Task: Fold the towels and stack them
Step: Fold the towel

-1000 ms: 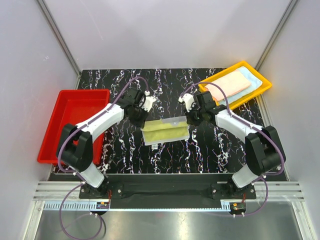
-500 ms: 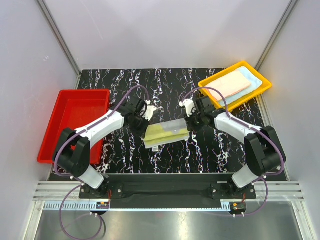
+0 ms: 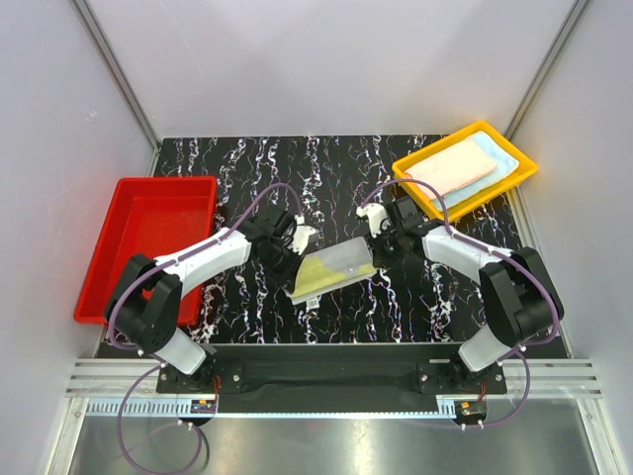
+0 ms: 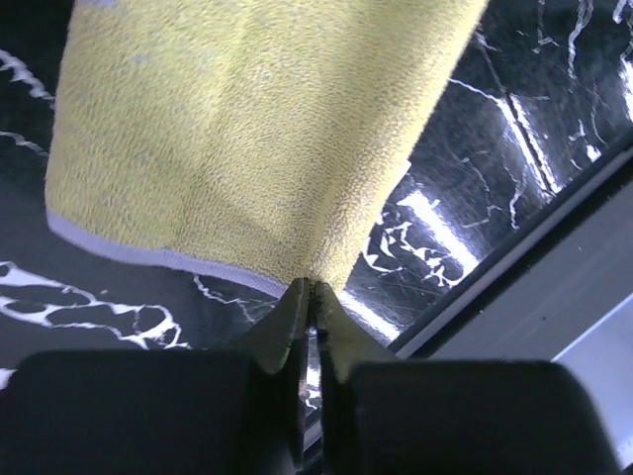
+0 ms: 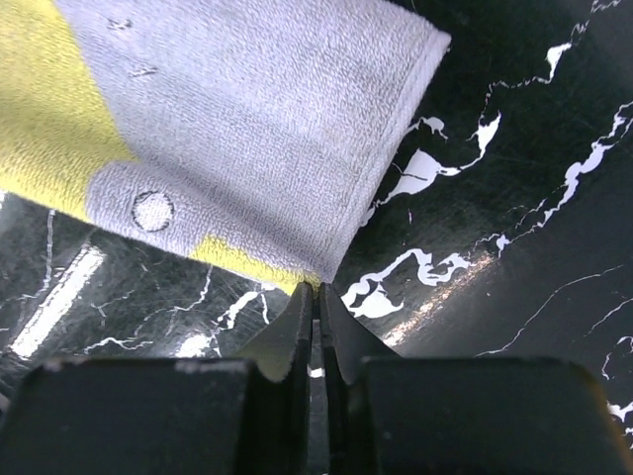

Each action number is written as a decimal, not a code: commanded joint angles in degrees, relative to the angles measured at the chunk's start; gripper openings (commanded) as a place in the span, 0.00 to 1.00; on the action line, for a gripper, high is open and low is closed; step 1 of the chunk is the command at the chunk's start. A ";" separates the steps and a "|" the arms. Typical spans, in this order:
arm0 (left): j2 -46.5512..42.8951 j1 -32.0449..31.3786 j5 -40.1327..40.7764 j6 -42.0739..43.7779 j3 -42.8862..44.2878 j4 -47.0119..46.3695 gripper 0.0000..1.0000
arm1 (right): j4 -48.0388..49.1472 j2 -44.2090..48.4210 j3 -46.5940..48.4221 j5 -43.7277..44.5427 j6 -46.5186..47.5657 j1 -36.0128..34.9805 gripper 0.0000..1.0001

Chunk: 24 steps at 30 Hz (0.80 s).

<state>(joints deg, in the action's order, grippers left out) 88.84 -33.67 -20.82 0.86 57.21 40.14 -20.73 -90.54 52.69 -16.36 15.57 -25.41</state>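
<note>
A yellow-green towel (image 3: 334,267) lies folded and slanted on the black marbled table, a grey patch of its pattern showing at the right end. My left gripper (image 3: 296,263) is at the towel's left corner. In the left wrist view its jaws (image 4: 312,285) are pinched on the corner of the yellow towel (image 4: 247,129). My right gripper (image 3: 375,257) is at the right corner. Its jaws (image 5: 318,289) are shut on the tip of the towel (image 5: 247,109), where grey lies over yellow. A peach-pink towel (image 3: 450,166) lies on a light blue towel (image 3: 497,158).
The yellow tray (image 3: 521,179) at the back right holds the two stacked towels. A red tray (image 3: 99,267) stands at the left edge. Grey walls close in the table on three sides, and the arm bases sit at the near edge.
Both grippers have come down and toward the near edge with the towel's corners. The towel has gone from hanging between them to lying slanted on the table, folded over.
</note>
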 commanded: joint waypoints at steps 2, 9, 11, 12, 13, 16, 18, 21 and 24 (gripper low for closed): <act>0.11 -0.52 -4.75 -0.69 -0.08 -0.33 0.14 | -1.32 -0.69 1.80 2.56 -0.89 -0.34 0.14; -3.76 -0.52 -15.83 -6.74 -2.10 -8.22 0.33 | -6.16 1.59 5.49 2.30 -1.51 -0.34 0.39; -3.41 -0.52 -14.52 -10.08 -2.28 -10.42 0.33 | -8.00 2.65 6.28 1.51 -2.12 -0.26 0.41; -2.45 -0.52 -12.51 -11.31 -1.93 -10.61 0.33 | -8.53 2.83 7.25 1.25 -2.65 -0.26 0.42; -2.01 -0.52 -8.84 -13.67 -2.01 -10.78 0.32 | -9.32 3.00 7.78 0.89 -3.26 -0.17 0.42; -0.34 -0.61 -7.23 -17.20 -2.98 -13.94 0.28 | -11.17 2.92 9.71 -1.74 -6.77 -0.26 0.42; -0.24 -0.61 -6.52 -19.31 -4.20 -17.63 0.29 | -11.52 2.04 11.37 -2.79 -9.32 -0.26 0.40; -0.16 -0.61 -5.12 -23.70 -7.19 -23.08 0.30 | -10.65 0.02 11.91 -6.83 -13.80 -0.26 0.27; 0.63 -0.61 -4.41 -26.60 -10.53 -27.91 0.29 | -10.29 -4.02 11.13 -7.55 -16.89 -0.17 0.13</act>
<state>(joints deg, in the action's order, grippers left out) 88.49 -34.20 -27.55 -20.10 48.95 20.88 -30.76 -90.98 62.96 -20.82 3.97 -25.47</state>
